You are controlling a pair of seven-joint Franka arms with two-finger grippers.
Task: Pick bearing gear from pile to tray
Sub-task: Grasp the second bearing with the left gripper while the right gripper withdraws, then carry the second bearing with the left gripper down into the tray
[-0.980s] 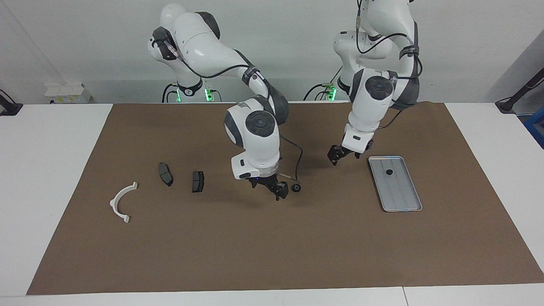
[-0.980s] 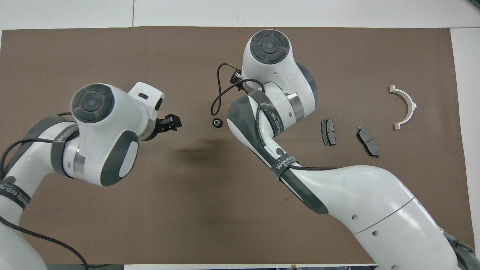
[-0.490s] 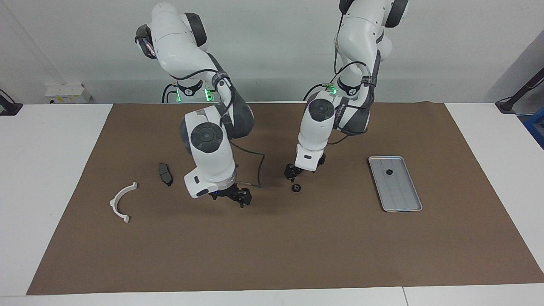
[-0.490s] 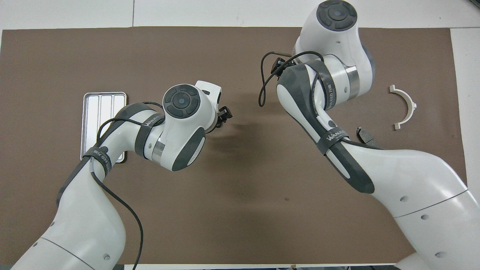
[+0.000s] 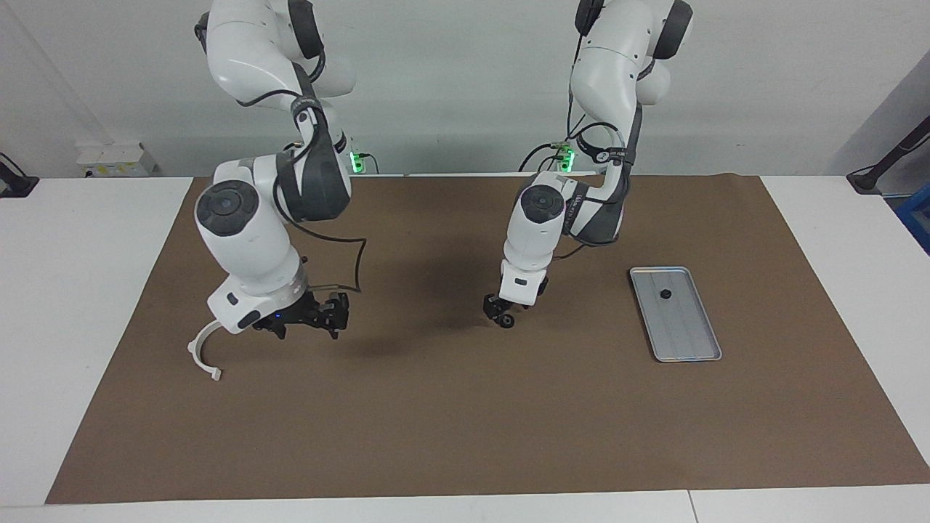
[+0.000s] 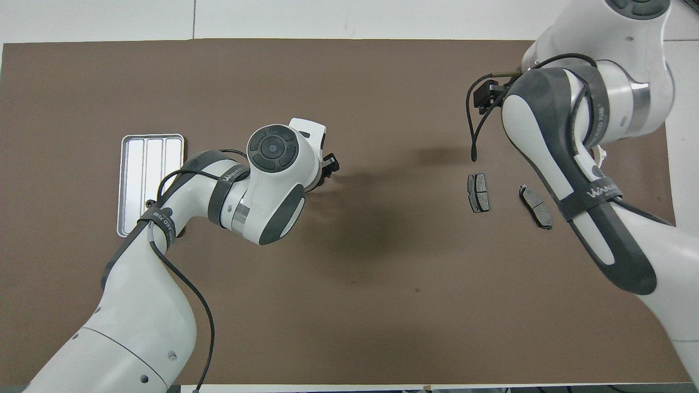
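A small black bearing gear [image 5: 507, 321] lies on the brown mat mid-table. My left gripper [image 5: 498, 312] is down at it, touching or nearly so; it also shows in the overhead view [image 6: 330, 166], where it hides the gear. The silver tray [image 5: 694, 341] lies toward the left arm's end and holds one tiny black round piece [image 5: 665, 294]; it shows partly in the overhead view [image 6: 144, 164]. My right gripper [image 5: 314, 319] hangs high over the pile, hiding the two dark brake pads [image 6: 478, 192] [image 6: 535, 206] in the facing view. The white half-ring bracket [image 5: 202, 349] lies beside it.
The brown mat [image 5: 465, 421] covers most of the white table. In the overhead view the right arm hides part of its own gripper and most of the white bracket [image 6: 600, 155]. A cable loop [image 5: 356, 261] hangs from the right wrist.
My right gripper swung away from the gear toward its own end, now over the pile. My left gripper came from beside the tray and lowered onto the gear.
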